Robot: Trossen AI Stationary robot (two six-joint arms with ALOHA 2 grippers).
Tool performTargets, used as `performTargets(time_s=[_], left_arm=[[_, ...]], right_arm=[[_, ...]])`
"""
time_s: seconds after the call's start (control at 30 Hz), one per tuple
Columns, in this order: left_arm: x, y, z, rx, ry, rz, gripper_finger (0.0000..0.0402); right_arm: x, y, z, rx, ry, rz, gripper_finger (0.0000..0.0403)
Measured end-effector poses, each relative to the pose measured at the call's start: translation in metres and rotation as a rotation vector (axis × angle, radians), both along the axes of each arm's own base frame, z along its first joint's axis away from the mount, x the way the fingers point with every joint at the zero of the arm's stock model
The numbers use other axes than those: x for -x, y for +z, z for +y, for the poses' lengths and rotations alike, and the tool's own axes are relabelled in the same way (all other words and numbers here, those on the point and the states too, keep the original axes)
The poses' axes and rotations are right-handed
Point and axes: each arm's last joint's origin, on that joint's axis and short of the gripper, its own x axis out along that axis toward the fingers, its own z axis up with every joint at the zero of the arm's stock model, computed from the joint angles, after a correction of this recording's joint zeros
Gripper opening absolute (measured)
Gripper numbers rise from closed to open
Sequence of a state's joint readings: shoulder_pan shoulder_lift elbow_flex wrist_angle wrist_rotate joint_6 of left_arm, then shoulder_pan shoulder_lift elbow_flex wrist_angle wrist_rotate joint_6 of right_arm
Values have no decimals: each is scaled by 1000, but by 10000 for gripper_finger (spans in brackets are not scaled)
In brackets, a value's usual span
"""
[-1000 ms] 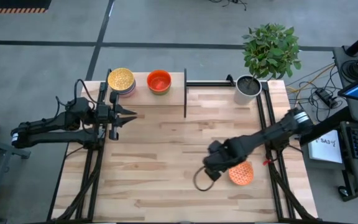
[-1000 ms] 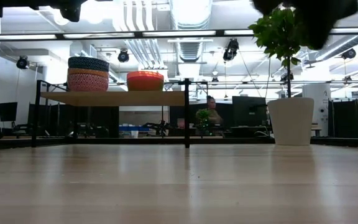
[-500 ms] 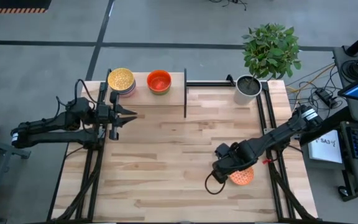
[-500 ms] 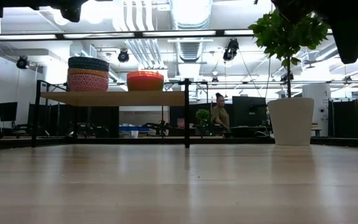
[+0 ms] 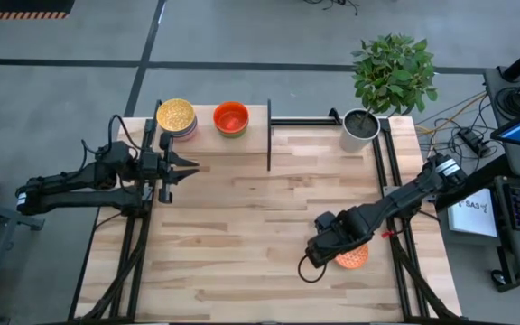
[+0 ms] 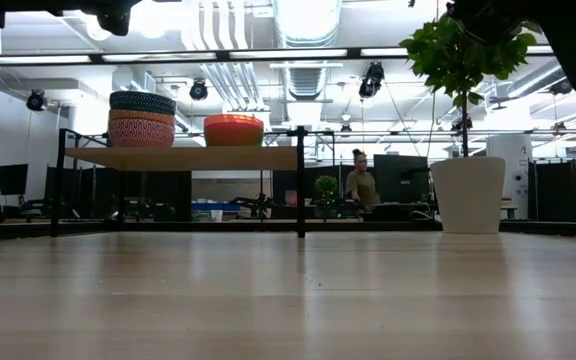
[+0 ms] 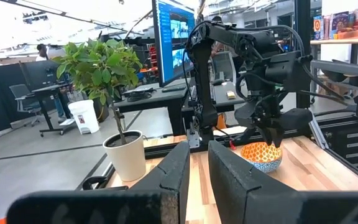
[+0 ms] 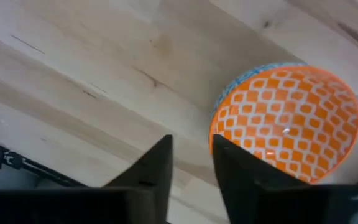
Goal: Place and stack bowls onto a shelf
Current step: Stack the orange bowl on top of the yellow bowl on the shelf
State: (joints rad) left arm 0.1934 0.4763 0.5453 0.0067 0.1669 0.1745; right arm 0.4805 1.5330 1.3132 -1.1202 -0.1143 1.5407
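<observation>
One bowl, orange with a white pattern inside and blue-white outside (image 5: 354,257) (image 8: 288,124) (image 7: 261,155), rests on its base on the table near the right edge. My right gripper (image 5: 339,251) (image 8: 191,149) is open and points down at the bowl's rim. The shelf (image 5: 251,135) (image 6: 183,158) stands at the far left. It carries a stack topped by a speckled yellow bowl (image 5: 176,116) (image 6: 142,118) and a red-orange bowl (image 5: 231,118) (image 6: 233,130). My left gripper (image 5: 195,166) (image 7: 199,146) waits, slightly open, in front of the shelf. My right gripper comes from above, pointing down, at the bowl's rim on the side toward the table's middle (image 8: 215,127). One finger (image 8: 232,165) is over the bowl's inside and the other is outside it. I cannot tell whether they touch the rim. The bowl sits on the table.
A white plant pot (image 5: 359,129) (image 6: 466,193) with a leafy plant stands at the far right corner. The shelf's black frame post (image 5: 269,135) stands mid-table at the far side. Bare wood spreads between the arms (image 5: 242,235). A person stands in the room behind (image 6: 361,180).
My right gripper has moved toward the table's right and near edge and has come down over the patterned bowl, so the arm now covers part of it. The bowl has stayed where it was.
</observation>
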Motion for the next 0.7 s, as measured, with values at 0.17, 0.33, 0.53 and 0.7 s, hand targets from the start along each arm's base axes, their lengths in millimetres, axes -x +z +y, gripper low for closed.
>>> performTargets(time_s=[0.17, 0.33, 0.53, 0.7], left_arm=[[0, 0, 0, 0, 0, 0, 41], [0, 0, 0, 0, 0, 0, 41], [0, 0, 0, 0, 0, 1, 41], [0, 0, 0, 0, 0, 2, 41]], right_arm=[[-3, -9, 6, 12, 7, 23, 157], [-6, -20, 10, 6, -19, 88, 172], [-9, -38, 12, 31, -35, 158, 173], [-13, -59, 14, 73, -30, 231, 173]])
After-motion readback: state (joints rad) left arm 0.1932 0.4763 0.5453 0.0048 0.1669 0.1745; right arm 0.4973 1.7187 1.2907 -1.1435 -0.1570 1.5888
